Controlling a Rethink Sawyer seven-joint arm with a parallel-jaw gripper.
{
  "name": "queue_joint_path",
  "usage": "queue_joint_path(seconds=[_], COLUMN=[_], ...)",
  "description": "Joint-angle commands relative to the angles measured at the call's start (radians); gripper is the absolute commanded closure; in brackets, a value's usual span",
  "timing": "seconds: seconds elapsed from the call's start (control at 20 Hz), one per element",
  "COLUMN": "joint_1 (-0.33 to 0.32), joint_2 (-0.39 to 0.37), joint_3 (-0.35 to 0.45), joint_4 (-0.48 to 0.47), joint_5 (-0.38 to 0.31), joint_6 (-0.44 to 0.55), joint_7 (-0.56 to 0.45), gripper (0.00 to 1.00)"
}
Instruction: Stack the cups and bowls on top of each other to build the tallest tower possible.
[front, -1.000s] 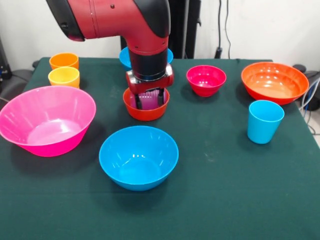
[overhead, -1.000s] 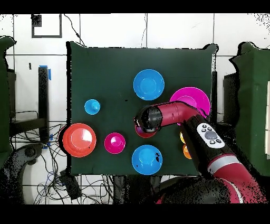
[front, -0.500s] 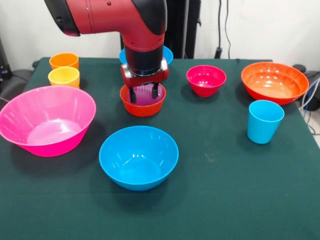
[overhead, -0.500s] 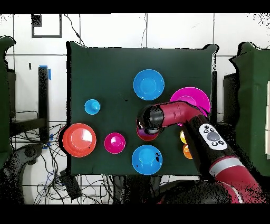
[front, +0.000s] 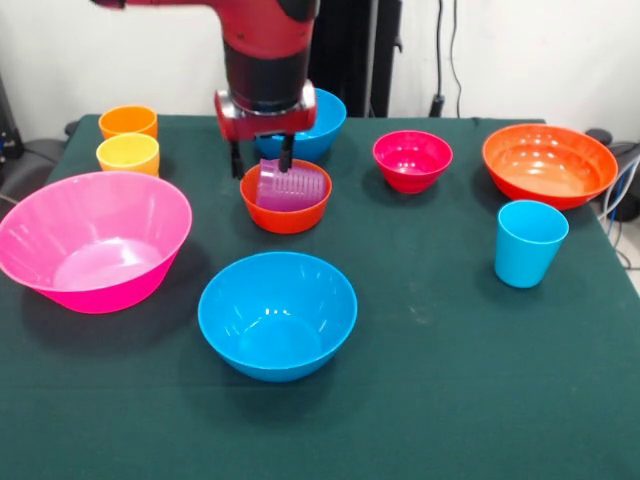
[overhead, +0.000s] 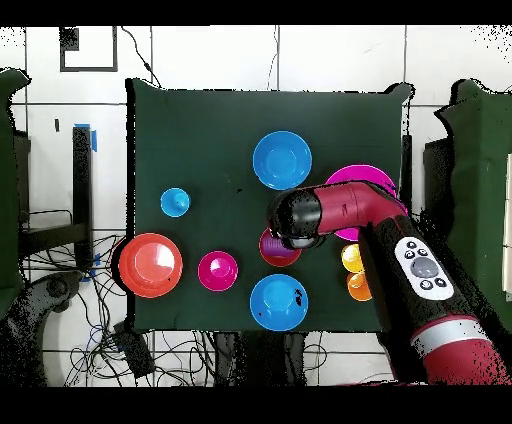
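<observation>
Overhead: red arm (overhead: 345, 208) reaches over green table (overhead: 200, 130), its end above purple cup (overhead: 277, 247). Two blue bowls (overhead: 281, 160) (overhead: 278, 302), wide orange bowl (overhead: 151, 264), magenta bowl (overhead: 217, 270), light blue cup (overhead: 175, 202), pink bowl (overhead: 372, 182) partly hidden.

The bowls, such as the big pink bowl (front: 92, 240), look like glossy smooth plastic, the purple cup (front: 291, 186) is ribbed and translucent, and the table cloth (front: 450, 380) is matt dark green fabric.

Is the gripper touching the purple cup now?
Cannot tell. In the front view the gripper hangs at the purple cup's left rim inside the small orange bowl, showing neither gap nor contact plainly.
</observation>
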Motion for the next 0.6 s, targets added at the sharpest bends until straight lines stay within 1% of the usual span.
queue_joint_path(seconds=[0.05, 0.15, 0.2, 0.35, 0.45, 0.6], joint_1=[-0.023, -0.026, -0.023, -0.03, -0.038, -0.032], joint_2=[-0.104, -0.115, -0.114, -0.086, -0.05, -0.008], joint_3=[0.112, 0.098, 0.078, 0.002, -0.016, -0.05], joint_4=[0.018, 0.024, 0.028, 0.094, 0.112, 0.103], joint_5=[0.037, 0.029, 0.024, 0.003, -0.01, -0.047], joint_6=[0.062, 0.08, 0.109, 0.145, 0.119, 0.102], joint_7=[-0.228, -0.22, -0.203, -0.129, -0.1, -0.074], gripper=[0.0, 0.0, 0.0, 0.0, 0.0, 0.0])
